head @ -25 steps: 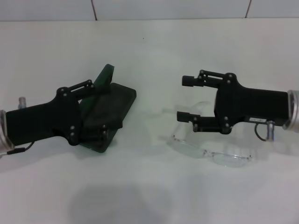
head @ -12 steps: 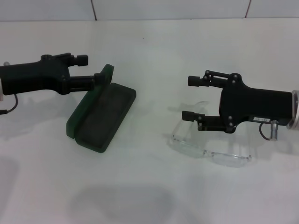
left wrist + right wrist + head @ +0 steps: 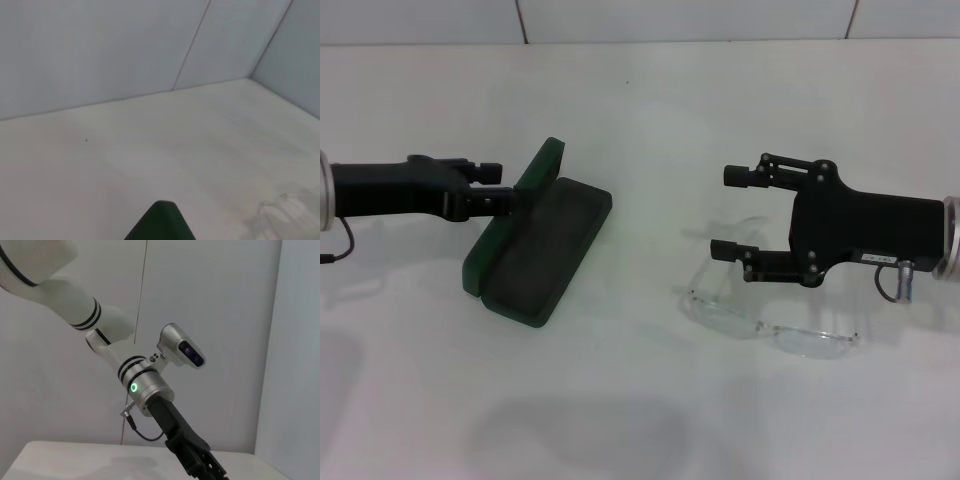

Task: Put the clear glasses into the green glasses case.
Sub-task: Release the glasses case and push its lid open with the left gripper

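Left pincer (image 3: 503,190) has dropped beside the green glasses case (image 3: 535,245) lid.

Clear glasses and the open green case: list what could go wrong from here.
1. The right gripper hovers open above the clear glasses, over their far side rather than the lens; a descent here may catch only a thin temple arm, so the glasses could twist or slip.
2. The left gripper sits against the raised lid of the green glasses case; if it knocks it, the lid may drop shut before the glasses arrive.
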### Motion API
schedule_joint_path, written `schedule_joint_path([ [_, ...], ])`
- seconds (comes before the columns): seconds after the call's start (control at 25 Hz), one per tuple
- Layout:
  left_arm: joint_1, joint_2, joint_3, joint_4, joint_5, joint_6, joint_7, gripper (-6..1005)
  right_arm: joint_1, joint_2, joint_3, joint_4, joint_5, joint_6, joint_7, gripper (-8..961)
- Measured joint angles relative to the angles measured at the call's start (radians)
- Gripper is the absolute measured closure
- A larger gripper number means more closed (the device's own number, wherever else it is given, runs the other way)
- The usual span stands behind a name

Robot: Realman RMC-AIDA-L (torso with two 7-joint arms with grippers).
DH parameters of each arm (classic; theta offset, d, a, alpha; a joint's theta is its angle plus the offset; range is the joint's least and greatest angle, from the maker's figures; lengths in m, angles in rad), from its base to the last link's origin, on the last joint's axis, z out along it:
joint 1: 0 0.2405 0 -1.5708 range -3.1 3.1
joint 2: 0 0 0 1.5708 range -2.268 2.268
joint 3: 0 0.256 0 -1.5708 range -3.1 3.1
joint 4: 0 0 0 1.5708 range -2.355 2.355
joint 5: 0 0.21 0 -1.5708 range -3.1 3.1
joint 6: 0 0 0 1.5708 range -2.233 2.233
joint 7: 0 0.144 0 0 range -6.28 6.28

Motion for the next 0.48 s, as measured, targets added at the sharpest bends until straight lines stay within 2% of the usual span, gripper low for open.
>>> schedule_joint_path([
  [0.48,-0.04,0.001,0.0,0.041,0.087,-0.114,-0.041,275,0.001,0.003,-0.001,-0.001,0.0,0.002,-0.015,207],
])
